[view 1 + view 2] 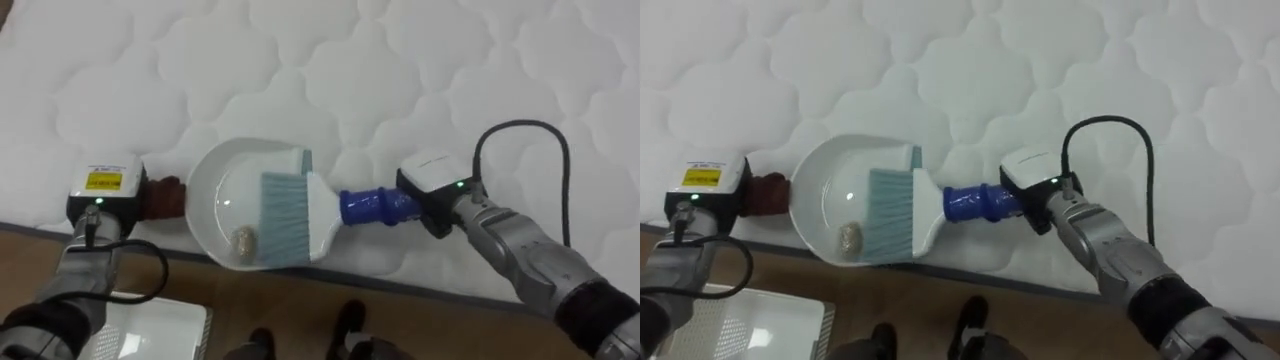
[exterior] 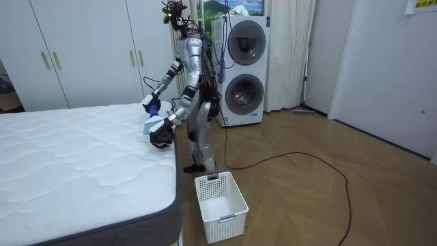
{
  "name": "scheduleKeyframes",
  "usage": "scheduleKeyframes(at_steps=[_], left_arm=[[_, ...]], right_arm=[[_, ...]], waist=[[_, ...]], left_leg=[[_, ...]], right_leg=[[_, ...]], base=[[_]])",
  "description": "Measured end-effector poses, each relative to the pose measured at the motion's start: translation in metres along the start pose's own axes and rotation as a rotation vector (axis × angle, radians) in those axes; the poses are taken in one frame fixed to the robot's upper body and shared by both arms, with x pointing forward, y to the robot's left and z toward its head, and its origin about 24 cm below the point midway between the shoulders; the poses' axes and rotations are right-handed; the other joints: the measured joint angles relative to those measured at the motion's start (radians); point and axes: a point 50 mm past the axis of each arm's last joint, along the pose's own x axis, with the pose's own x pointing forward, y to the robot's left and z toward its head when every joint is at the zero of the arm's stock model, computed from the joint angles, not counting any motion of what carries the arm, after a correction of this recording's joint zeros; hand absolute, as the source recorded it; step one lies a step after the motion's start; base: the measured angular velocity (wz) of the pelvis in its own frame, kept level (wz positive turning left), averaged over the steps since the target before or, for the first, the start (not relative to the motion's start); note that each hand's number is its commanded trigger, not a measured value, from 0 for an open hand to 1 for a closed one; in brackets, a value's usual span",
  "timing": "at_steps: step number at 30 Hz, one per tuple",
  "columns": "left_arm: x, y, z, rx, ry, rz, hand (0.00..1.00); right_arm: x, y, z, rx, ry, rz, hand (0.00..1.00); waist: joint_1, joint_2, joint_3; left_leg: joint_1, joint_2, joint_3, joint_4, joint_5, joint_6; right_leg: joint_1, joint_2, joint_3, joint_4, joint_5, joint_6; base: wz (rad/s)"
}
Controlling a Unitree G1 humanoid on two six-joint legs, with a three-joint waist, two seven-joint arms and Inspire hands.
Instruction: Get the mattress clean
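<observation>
Parked at the edge of a white quilted mattress (image 1: 400, 60), wood floor (image 2: 307, 198) and a white basket (image 2: 225, 229) by the feet. Brush (image 1: 285, 215) lying crosswise, bristles pointing left into the white dustpan (image 1: 220, 185) at the mattress edge. Right hand (image 1: 437, 190) wrapped round its blue handle, left hand (image 1: 105, 190) gripping the dustpan's brown handle.

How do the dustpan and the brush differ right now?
The dustpan is a white rounded scoop on the mattress edge; the brush rests in it, with pale blue bristles. The dustpan's handle is brown and points to the robot's left; the brush's is blue and points right. Both lie in one line along the bed's edge.
</observation>
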Motion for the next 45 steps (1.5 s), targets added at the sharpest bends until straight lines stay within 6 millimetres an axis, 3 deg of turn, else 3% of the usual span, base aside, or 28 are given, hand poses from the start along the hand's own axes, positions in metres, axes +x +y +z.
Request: scheduleKeyframes(at_steps=[7,9,10,20,21,23,24,27,30,32,34,37,40,45], left_arm=[[-0.014,-0.014,-0.009,-0.052,0.042,-0.012,1.0],[-0.018,-0.015,-0.011,-0.081,0.058,0.002,1.0],[-0.02,-0.016,-0.013,-0.093,0.07,0.004,1.0],[-0.056,-0.042,-0.018,-0.142,0.11,-0.049,1.0],[-0.059,-0.044,-0.016,-0.16,0.116,-0.051,1.0],[-0.062,-0.045,-0.014,-0.193,0.131,-0.048,1.0],[-0.063,-0.045,-0.013,-0.211,0.141,-0.049,1.0],[-0.074,-0.052,-0.015,-0.246,0.18,-0.071,1.0],[-0.081,-0.054,-0.012,-0.28,0.196,-0.082,1.0],[-0.086,-0.056,-0.007,-0.31,0.19,-0.087,1.0],[-0.088,-0.059,-0.001,-0.34,0.182,-0.113,1.0],[-0.089,-0.061,0.007,-0.37,0.18,-0.138,1.0],[-0.092,-0.064,0.013,-0.389,0.176,-0.179,1.0],[-0.094,-0.067,0.014,-0.396,0.171,-0.221,1.0]], right_arm=[[-0.018,0.014,-0.043,0.084,0.17,-0.01,1.0],[-0.022,0.013,-0.054,0.12,0.22,-0.038,0.15],[-0.024,0.011,-0.059,0.138,0.247,-0.06,0.0],[-0.039,0.022,-0.072,0.382,0.339,-0.109,0.0],[-0.04,0.021,-0.073,0.42,0.349,-0.117,0.0],[-0.041,0.018,-0.077,0.478,0.371,-0.151,0.0],[-0.043,0.017,-0.081,0.518,0.388,-0.175,0.0],[-0.052,0.014,-0.081,0.611,0.4,-0.251,0.0],[-0.061,0.017,-0.081,0.687,0.422,-0.304,0.0],[-0.065,0.022,-0.083,0.752,0.448,-0.319,0.0],[-0.07,0.029,-0.083,0.833,0.482,-0.329,0.0],[-0.071,0.028,-0.082,0.937,0.509,-0.389,0.0],[-0.07,0.024,-0.075,1.017,0.505,-0.442,0.0],[-0.064,0.029,-0.062,1.149,0.503,-0.452,0.0]], waist=[[-0.006,0.003,-0.0017],[-0.003,0.004,-0.0029],[-0.003,0.007,-0.0044],[-0.006,0.031,-0.0367],[-0.005,0.033,-0.0438],[-0.005,0.035,-0.0466],[-0.002,0.038,-0.0528],[-0.001,0.051,-0.0596],[-0.032,0.063,-0.0576],[-0.034,0.065,-0.0567],[-0.048,0.069,-0.0544],[-0.063,0.083,-0.0476],[-0.07,0.098,-0.0479],[-0.053,0.102,-0.0515]], left_leg=[[0.086,0.0,-0.015,-0.036,0.0,-0.001],[0.105,-0.001,-0.015,-0.049,0.0,0.0],[0.115,0.0,-0.015,-0.053,0.0,0.0],[0.296,0.001,-0.015,-0.158,0.005,-0.006],[0.312,0.003,-0.016,-0.169,0.005,-0.007],[0.336,0.004,-0.019,-0.184,0.007,-0.011],[0.345,0.004,-0.02,-0.192,0.009,-0.012],[0.393,0.007,-0.026,-0.211,0.013,-0.014],[0.406,0.003,-0.076,-0.207,0.013,-0.014],[0.413,0.004,-0.071,-0.203,0.013,-0.014],[0.409,0.028,0.019,-0.184,0.013,-0.014],[0.407,0.049,0.095,-0.174,0.016,-0.019],[0.406,0.041,0.097,-0.175,0.021,-0.018],[0.406,0.027,0.087,-0.188,0.028,-0.014]], right_leg=[[0.096,0.003,-0.014,-0.038,-0.007,0.01],[0.11,0.005,-0.013,-0.041,-0.009,0.013],[0.123,0.01,-0.013,-0.05,-0.009,0.015],[0.279,0.026,-0.005,-0.097,-0.029,0.035],[0.297,0.034,-0.005,-0.111,-0.029,0.036],[0.322,0.036,-0.006,-0.124,-0.029,0.037],[0.33,0.036,-0.007,-0.124,-0.031,0.04],[0.38,0.04,-0.013,-0.142,-0.036,0.044],[0.436,0.037,-0.049,-0.159,-0.047,0.056],[0.462,0.032,-0.067,-0.162,-0.056,0.06],[0.495,0.014,-0.102,-0.158,-0.082,0.069],[0.524,-0.01,-0.17,-0.149,-0.102,0.079],[0.55,-0.026,-0.22,-0.148,-0.113,0.091],[0.574,-0.025,-0.226,-0.155,-0.124,0.108]], base=[[0.06],[0.03],[0.0],[-0.02],[0.05],[0.07],[0.11],[0.13],[0.56],[0.61],[0.82],[0.79],[0.61],[0.4]])
